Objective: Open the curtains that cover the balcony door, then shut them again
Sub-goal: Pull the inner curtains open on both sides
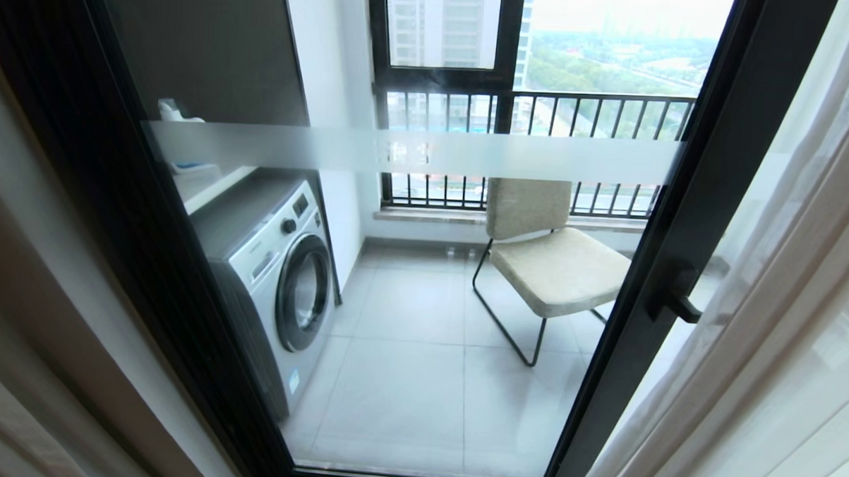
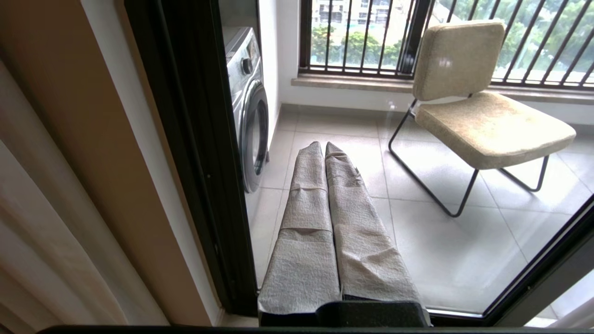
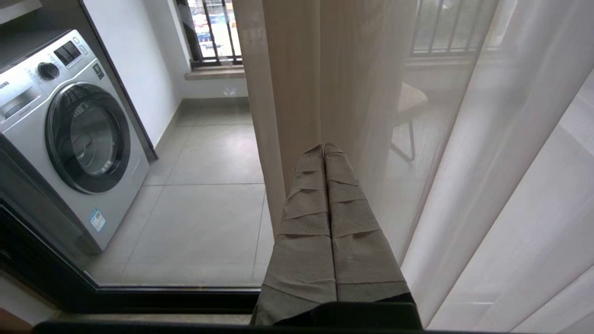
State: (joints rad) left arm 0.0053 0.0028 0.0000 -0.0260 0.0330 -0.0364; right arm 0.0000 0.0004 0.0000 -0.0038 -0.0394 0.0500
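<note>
Behind the balcony door is a tiled balcony. The curtains hang at the right, soft and light; take the edge fold. Left gripper and right gripper are pressed together, empty.

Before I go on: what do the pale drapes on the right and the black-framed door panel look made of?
The opaque beige-grey curtain looks like matte woven cloth hanging in stiff pleats. The sheer white curtain seems thin voile: the chair and railing show through it. The black-framed balcony door looks like dark coated metal, probably aluminium, around clear glass with a frosted horizontal band.
</note>
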